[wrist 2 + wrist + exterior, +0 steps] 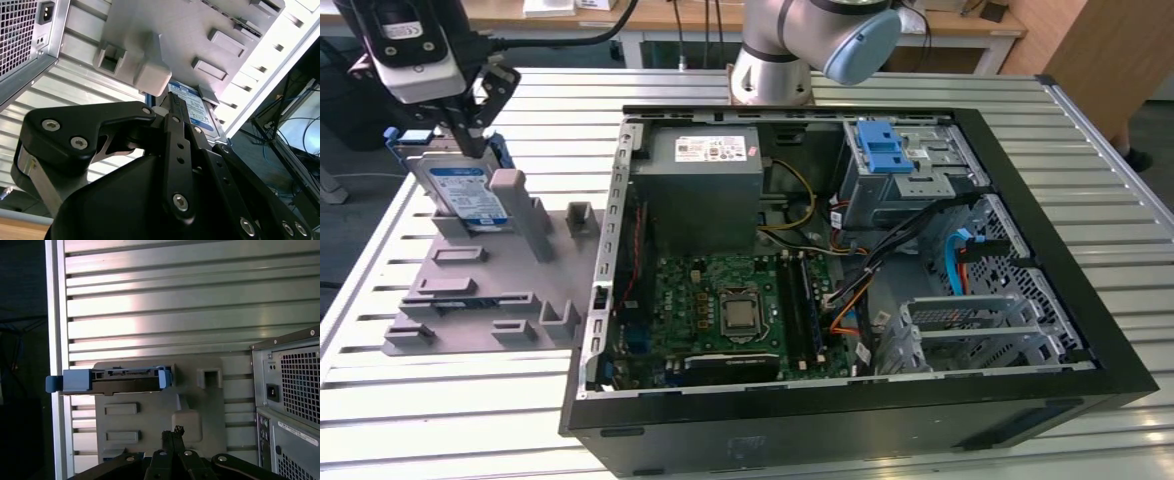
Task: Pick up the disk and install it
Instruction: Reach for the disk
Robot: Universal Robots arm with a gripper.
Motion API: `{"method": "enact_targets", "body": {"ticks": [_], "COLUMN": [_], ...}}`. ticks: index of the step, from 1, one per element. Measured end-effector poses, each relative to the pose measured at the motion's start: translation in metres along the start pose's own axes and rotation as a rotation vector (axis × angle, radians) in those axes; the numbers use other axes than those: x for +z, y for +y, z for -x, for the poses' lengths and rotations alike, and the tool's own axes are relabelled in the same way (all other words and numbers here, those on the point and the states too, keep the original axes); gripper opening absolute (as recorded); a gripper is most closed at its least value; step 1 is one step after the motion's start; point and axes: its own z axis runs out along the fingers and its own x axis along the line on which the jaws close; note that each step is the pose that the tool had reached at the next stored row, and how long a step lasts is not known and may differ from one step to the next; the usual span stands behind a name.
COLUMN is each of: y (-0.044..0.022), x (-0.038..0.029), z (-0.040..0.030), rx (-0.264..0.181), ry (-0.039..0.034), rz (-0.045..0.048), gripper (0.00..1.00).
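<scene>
While the claw [466, 138] hovers clenched on nothing at the exterior view's left, the disk [464, 195] stands on edge just below it in the grey fixture [467, 300] on the tabletop [454, 400]. To the exterior view's right of the fixture lies the open computer case [827, 415].

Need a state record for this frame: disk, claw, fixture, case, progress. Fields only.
disk: disk stands on edge in the fixture, at the exterior view's left
claw: claw close above the disk's top edge, shut, not holding it
fixture: grey fixture flat on the slatted table, beside the case
case: computer case open, lying on its side, motherboard exposed
progress: disk not yet lifted or installed
</scene>
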Motion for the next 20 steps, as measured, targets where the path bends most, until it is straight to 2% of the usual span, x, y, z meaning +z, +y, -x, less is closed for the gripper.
{"method": "enact_targets", "body": {"ticks": [20], "y": [-0.0003], "x": [0.0035], "z": [-0.0028], "rx": [0.001], "ry": [0.0127], "rz": [-0.0009], "gripper": [0.11]}}
